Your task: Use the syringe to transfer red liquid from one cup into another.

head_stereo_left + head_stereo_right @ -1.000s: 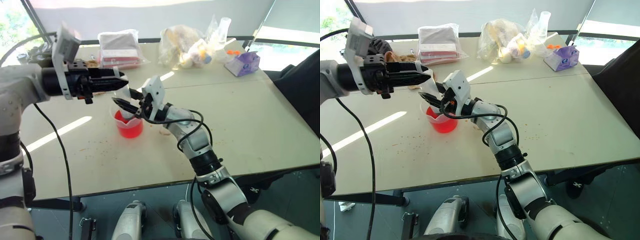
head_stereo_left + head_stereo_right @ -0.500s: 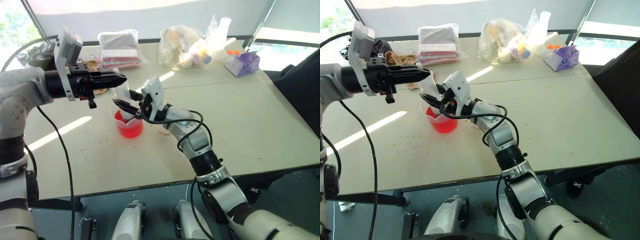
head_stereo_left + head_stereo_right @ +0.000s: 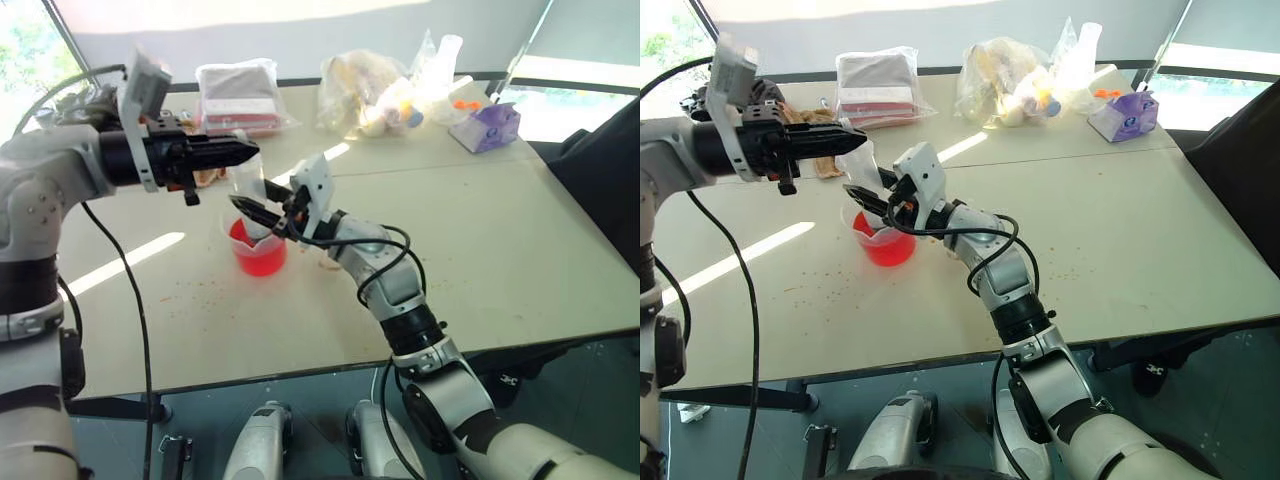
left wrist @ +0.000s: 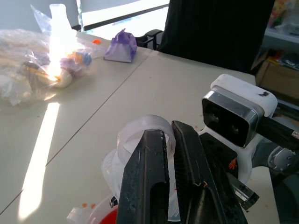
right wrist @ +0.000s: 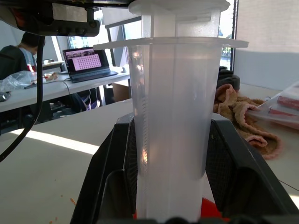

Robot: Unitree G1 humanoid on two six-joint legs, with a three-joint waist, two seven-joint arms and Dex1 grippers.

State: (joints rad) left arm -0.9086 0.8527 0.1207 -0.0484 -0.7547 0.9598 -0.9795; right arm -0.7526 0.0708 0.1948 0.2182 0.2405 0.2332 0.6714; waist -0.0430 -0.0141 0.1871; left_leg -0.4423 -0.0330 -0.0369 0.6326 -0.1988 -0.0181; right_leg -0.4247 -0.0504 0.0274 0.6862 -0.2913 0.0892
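Syringe (image 5: 173, 130): standing upright over the beaker, its clear barrel lying between the right gripper's two black fingers and its flat plunger top sitting just under the left gripper's fingertips.

Right gripper (image 3: 252, 209): clamping the syringe barrel from both sides, jaws closing on the tube a little above the beaker's rim.

Left gripper (image 3: 246, 152): lying level above the syringe, its two fingers (image 4: 149, 186) drawn almost together; a rim of the clear plunger top (image 4: 140, 135) is showing just past the fingertips, but whether they are pinching it or merely resting on it is not clear.

Beaker (image 3: 880, 245): standing on the table (image 3: 480, 240) directly below the right gripper's jaws, with the syringe's lower end reaching down into it.

Red liquid (image 3: 258, 255): filling the lower part of the beaker, beneath both grippers.

Background: bagged items (image 3: 375, 90) and a purple tissue pack (image 3: 487, 127) are lying at the table's far edge, well apart from both grippers.
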